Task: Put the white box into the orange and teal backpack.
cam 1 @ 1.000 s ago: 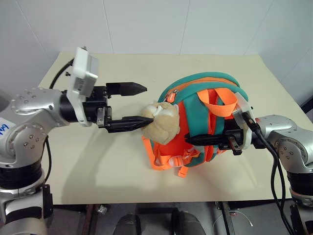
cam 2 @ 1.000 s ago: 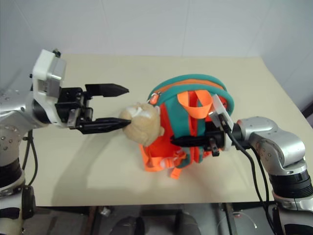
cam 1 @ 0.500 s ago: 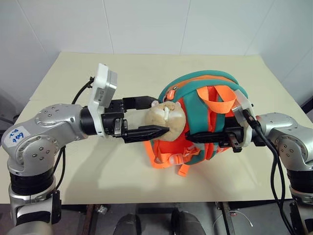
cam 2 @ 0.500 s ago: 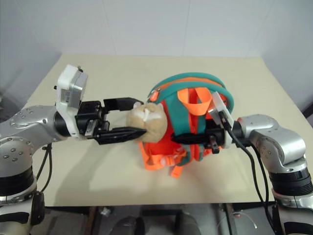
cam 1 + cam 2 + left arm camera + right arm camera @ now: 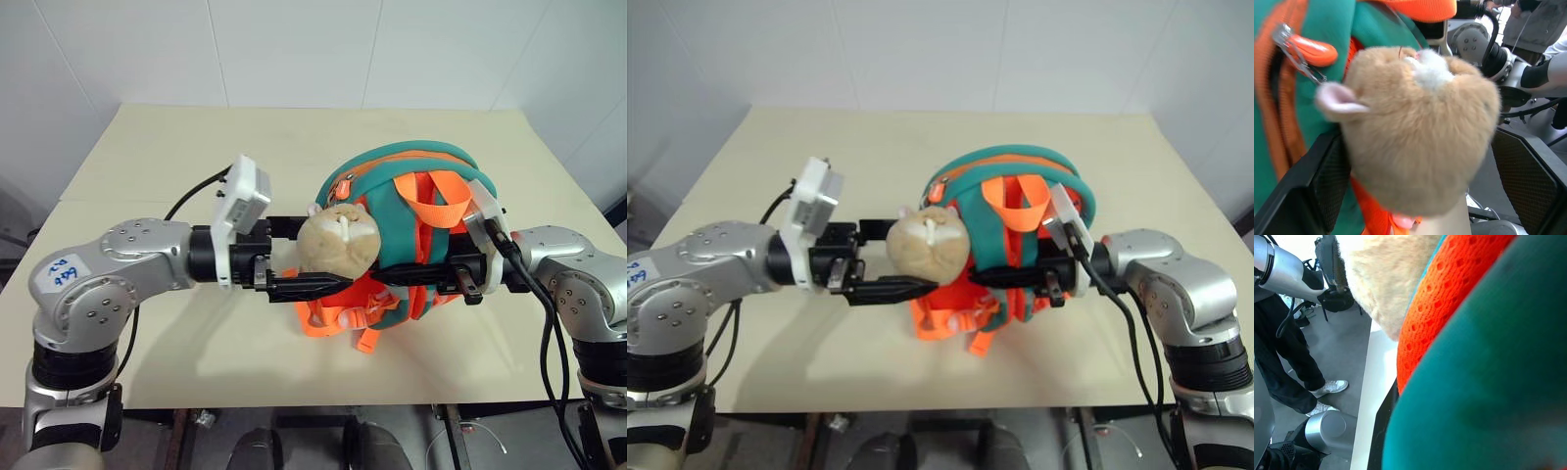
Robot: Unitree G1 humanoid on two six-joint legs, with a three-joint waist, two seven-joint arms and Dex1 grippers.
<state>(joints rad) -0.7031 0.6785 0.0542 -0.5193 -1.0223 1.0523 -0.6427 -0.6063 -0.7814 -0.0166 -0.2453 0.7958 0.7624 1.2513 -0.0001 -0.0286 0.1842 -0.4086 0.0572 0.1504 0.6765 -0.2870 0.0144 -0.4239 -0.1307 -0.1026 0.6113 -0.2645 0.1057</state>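
step: backpack (image 5: 411, 230) prep; white box not in yet
left gripper (image 5: 306, 257): spread, plush toy (image 5: 338, 238) between fingers
right gripper (image 5: 407, 274): pinching backpack
next: unzip

Plush toy (image 5: 338, 237) hides backpack (image 5: 411, 176) front; right gripper (image 5: 392, 277) jaws possibly pinching fabric, contact unclear.

The plush toy (image 5: 338, 238) fills the gap between the left pincer's (image 5: 312, 257) fingers, the backpack (image 5: 416, 211) blocks mid-counter (image 5: 147, 147), and bare surface lies behind and on both sides.
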